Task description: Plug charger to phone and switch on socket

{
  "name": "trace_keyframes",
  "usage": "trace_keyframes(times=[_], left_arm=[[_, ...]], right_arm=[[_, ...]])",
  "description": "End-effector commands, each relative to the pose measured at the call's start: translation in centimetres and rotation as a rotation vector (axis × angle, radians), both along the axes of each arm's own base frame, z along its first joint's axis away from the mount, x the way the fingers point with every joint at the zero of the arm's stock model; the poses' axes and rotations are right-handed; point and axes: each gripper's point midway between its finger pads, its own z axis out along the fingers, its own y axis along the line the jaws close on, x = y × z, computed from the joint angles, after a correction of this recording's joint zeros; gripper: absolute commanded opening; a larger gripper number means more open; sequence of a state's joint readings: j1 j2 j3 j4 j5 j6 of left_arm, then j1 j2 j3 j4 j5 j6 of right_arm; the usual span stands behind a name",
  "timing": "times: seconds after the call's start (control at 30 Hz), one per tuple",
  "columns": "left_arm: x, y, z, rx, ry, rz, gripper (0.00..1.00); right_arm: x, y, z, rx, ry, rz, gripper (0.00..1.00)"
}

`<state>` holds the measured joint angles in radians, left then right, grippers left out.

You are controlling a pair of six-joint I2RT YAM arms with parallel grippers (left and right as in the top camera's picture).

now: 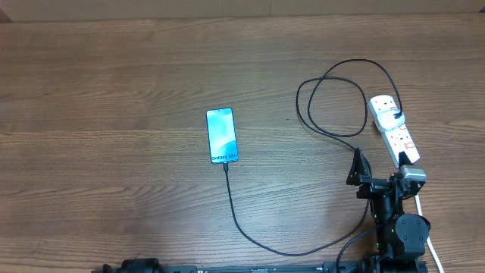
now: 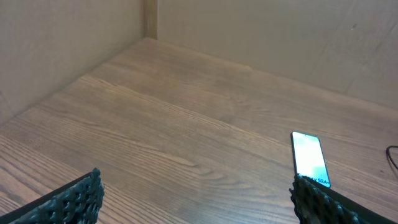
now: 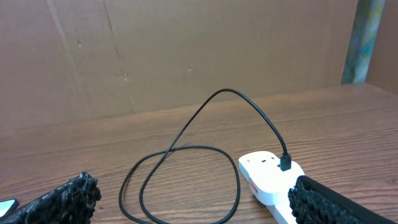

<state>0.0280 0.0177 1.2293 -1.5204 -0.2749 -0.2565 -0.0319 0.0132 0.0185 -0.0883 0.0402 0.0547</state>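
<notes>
Slim glossy rectangular phone [image 1: 221,136] lying flat mid-bench, grained brown wood bench [image 1: 114,91], thin black charger [image 3: 224,91] cable meeting the phone's near end and looping to the white oblong plastic socket [image 1: 392,129] at right, left gripper [image 2: 199,208] and right gripper [image 3: 193,208] with knobbly black fingers spread wide, both empty

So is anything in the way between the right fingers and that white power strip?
Nothing visible. The open right fingers sit at the near end of the socket, one overlapping it. The charger cable loops off to one side and plugs in at the far end.
</notes>
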Motion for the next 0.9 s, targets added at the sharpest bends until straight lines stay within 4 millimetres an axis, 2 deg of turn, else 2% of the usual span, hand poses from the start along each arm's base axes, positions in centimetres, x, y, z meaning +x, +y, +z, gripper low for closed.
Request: trace_keyframes(times=[0.0, 0.2, 0.33, 0.47, 0.57, 0.73, 0.87], left_arm=[[0.7, -0.6, 0.3, -0.04, -0.042, -0.027, 0.99], [5.3, -1.6, -0.3, -0.003, -0.043, -0.115, 1.0], [9.9, -2.1, -2.0, -0.006, -0.053, -0.142, 1.0], [14.5, -2.8, -5.9, -0.006, -0.023, -0.195, 1.0], [17.1, -2.7, -9.1, -0.01, -0.007, -0.201, 0.99], [19.8, -2.6, -12.7, -0.006, -0.013, -0.202, 0.99], [21.4, -2.6, -14.3, 0.023, -0.054, -0.216, 1.0]], right_arm=[[0.1, 0.0, -0.4, -0.004, 0.007, 0.003, 1.0], [0.1, 0.0, -0.4, -0.004, 0.007, 0.003, 1.0], [0.1, 0.0, -0.4, -0.004, 0.007, 0.003, 1.0], [0.1, 0.0, -0.4, -0.004, 0.007, 0.003, 1.0], [0.1, 0.0, -0.4, -0.003, 0.007, 0.003, 1.0], [0.1, 0.0, -0.4, -0.004, 0.007, 0.003, 1.0], [0.1, 0.0, -0.4, -0.004, 0.007, 0.003, 1.0]])
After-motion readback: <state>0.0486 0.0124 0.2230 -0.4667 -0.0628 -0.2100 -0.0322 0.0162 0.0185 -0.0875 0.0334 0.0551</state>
